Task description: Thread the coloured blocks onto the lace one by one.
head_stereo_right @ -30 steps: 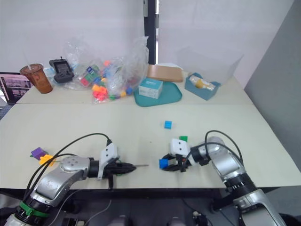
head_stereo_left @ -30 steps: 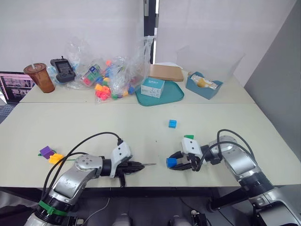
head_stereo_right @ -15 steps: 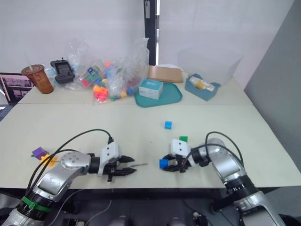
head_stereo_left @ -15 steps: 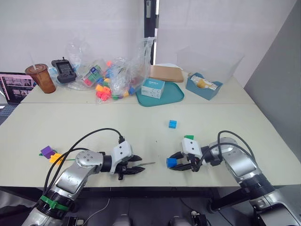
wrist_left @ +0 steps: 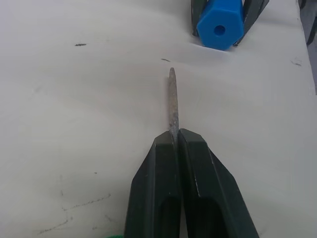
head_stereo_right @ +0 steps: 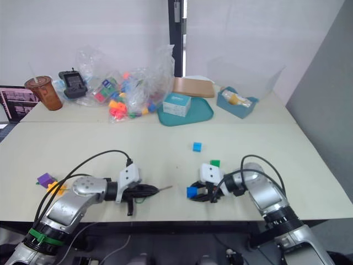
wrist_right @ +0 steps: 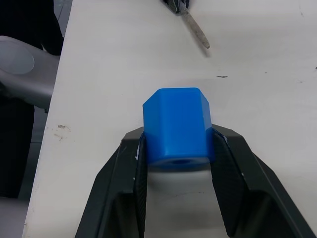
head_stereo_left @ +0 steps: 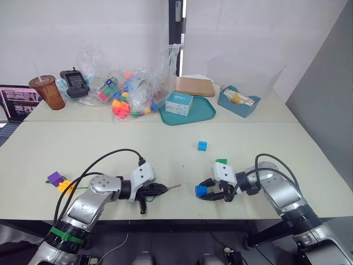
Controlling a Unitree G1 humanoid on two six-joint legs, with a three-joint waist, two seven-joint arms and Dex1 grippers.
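Your left pincer (wrist_left: 174, 141) is clenched on the lace's grey needle tip (wrist_left: 172, 101); the tip sticks out past the fingers and points at the dark blue block (wrist_left: 220, 29), with a gap of bare tabletop (head_stereo_left: 165, 149) between them. In the left wrist view you see the hole in the block's facing end, roughly in line with the tip but off to one side.

Your right pincer (wrist_right: 178, 148) is grasping the dark blue block low over the tabletop, one finger on each flank. The fingers cover both flanks of the block.

Most of the lace (head_stereo_left: 142, 208) is hidden from you: a short green bit shows under the left pincer near the front edge, and another faint stretch near the purple block (head_stereo_left: 54, 178) and orange-yellow block (head_stereo_left: 65, 185), which touch each other at the far left. You cannot tell whether those two are threaded on it.

The green block (head_stereo_left: 221, 161) sits just behind the right pincer, partly hidden by the white wrist housing. The light blue block (head_stereo_left: 202, 145) lies alone further back, mid-tabletop.
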